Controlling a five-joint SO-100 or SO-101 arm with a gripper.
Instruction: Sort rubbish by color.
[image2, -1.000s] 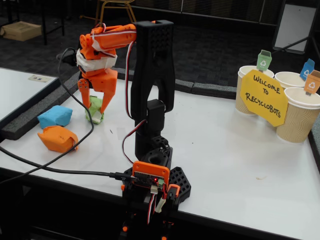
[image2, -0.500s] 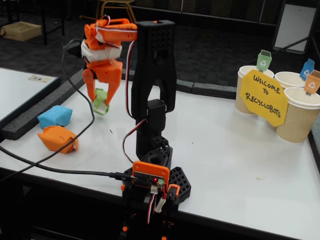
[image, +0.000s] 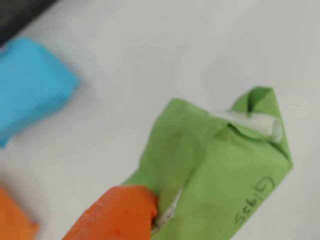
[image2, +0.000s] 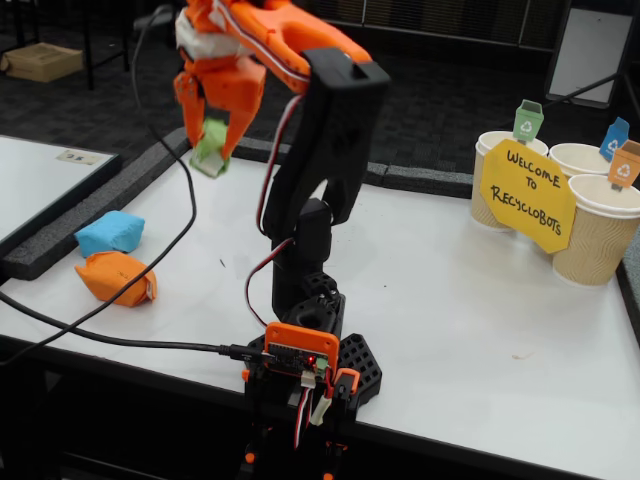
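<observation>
Fixed view: the orange hand (image2: 212, 150) is raised well above the white worktop (image2: 450, 300), over its far left edge, fingers pointing down and clamped on the green paper wad (image2: 210, 145). The wad hangs in the air between the fingers, clear of the worktop.

Wrist view: one orange fingertip (image: 117, 212) presses against the lower left side of the green paper wad (image: 215, 175). A strip of white tape (image: 252, 122) sits near the wad's top fold; handwritten marks show on its lower right face, not legible with certainty.

Light blue paper wad (image2: 110, 232) and orange paper wad (image2: 117, 277) lie on the worktop near its left edge, blue one farther back, orange one just in front of it, the two close together or touching. The wrist view shows the same blue wad (image: 32, 85) upper left and a corner of the orange wad (image: 15, 220) lower left.

Containers: three paper cups (image2: 600, 235) stand grouped at the far right corner of the worktop. Each carries a small recycling tag: green (image2: 527, 120), blue (image2: 614, 138), orange (image2: 625, 165). A yellow sign (image2: 527, 193) reading "Welcome to Recyclobots" is fixed across the front of the cups. Cup interiors cannot be made out from this angle; no contents visible.

Arm base (image2: 305, 365) stands at the near edge of the worktop.
</observation>
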